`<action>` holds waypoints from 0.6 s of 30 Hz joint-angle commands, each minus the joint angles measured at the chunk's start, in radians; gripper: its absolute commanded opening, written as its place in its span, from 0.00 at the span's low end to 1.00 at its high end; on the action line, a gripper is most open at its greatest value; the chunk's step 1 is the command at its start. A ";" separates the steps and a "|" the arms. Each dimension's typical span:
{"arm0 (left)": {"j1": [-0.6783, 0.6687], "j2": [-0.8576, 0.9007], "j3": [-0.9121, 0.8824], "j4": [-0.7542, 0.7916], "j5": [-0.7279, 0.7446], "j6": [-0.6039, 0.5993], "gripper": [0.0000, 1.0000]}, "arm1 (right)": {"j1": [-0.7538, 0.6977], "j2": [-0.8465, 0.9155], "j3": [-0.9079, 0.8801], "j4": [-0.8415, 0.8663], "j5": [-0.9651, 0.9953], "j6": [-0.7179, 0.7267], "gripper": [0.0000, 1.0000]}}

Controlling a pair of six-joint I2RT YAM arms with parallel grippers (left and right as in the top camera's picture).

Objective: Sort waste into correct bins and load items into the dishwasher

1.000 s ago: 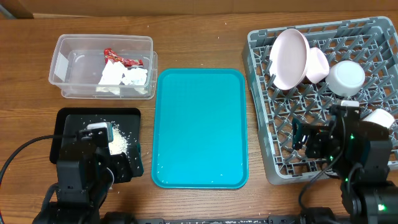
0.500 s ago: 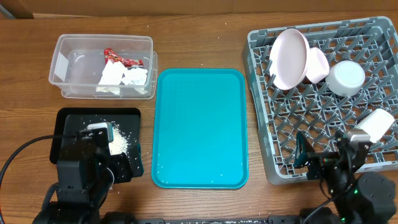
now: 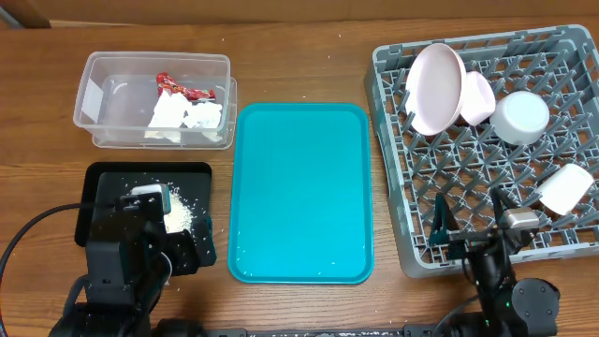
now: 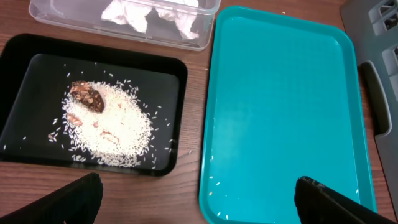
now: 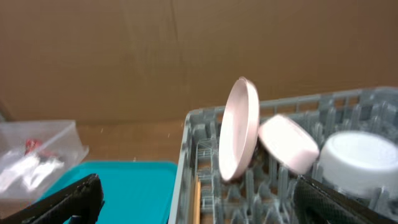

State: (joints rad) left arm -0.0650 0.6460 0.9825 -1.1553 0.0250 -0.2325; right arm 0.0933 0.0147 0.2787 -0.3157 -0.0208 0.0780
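Sorting looks done: wrapper (image 3: 182,89) and napkins (image 3: 187,115) lie in tub (image 3: 94,94), rice (image 4: 118,127) and scrap (image 4: 87,96) in black tray (image 4: 25,81), dry waste apart from food waste. Plate (image 3: 436,87) stands on edge between rack (image 3: 388,159) pegs, bowls (image 3: 477,98) beside it, cup (image 3: 565,187) near right rim, likely for draining. Left gripper (image 4: 202,198) hangs at black tray's front edge, spread wide, holding nothing. Right gripper (image 5: 199,205) at rack front, likewise spread, empty.
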 commanded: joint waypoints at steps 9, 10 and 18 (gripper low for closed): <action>-0.001 -0.005 -0.006 0.001 -0.006 -0.007 1.00 | 0.005 -0.012 -0.270 0.471 0.104 0.000 1.00; -0.001 -0.005 -0.006 0.001 -0.006 -0.007 1.00 | 0.005 -0.012 -0.270 0.465 0.101 0.000 1.00; -0.001 -0.005 -0.006 0.001 -0.006 -0.007 1.00 | 0.007 -0.012 -0.271 0.227 0.063 0.001 1.00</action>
State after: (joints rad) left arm -0.0650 0.6460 0.9821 -1.1557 0.0250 -0.2325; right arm 0.0937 0.0101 0.0181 -0.0311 0.0517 0.0780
